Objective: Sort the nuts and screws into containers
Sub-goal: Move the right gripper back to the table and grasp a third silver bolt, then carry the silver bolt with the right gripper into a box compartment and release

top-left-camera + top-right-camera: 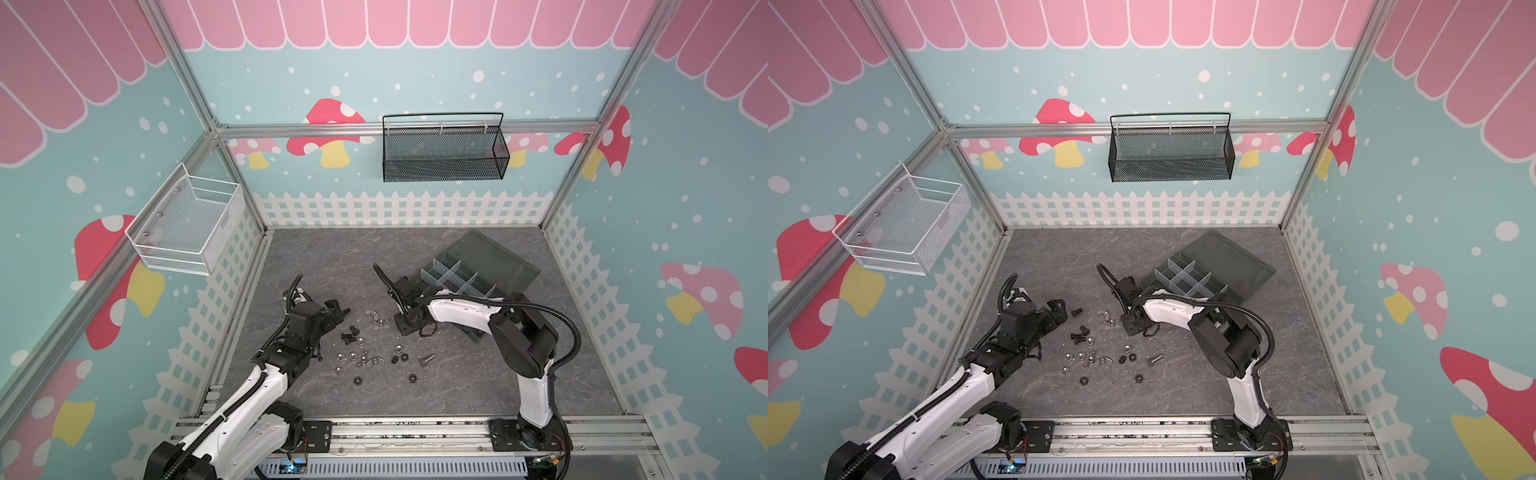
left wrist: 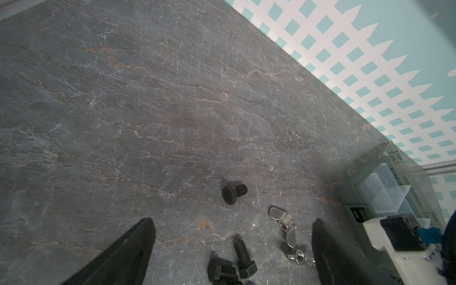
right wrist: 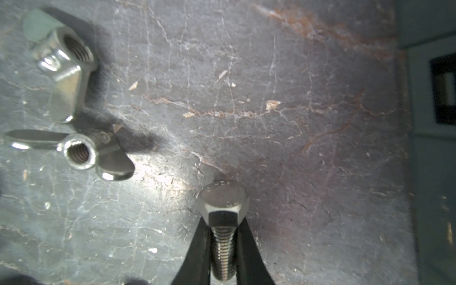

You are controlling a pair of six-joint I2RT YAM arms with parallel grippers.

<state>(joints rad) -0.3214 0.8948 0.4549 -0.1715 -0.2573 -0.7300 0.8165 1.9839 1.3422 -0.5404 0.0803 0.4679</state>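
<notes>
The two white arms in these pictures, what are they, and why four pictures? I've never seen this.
They are two robot arms, the left arm and the right arm, mounted at a grey table. Two pictures look down from overhead; the other two come from a camera on each wrist. Between the arms lie loose bolts and nuts; a divided organizer box sits open by the right arm. The right tool is shut on a silver bolt beside two wing nuts. The left tool is open and empty, near black bolts.
</notes>
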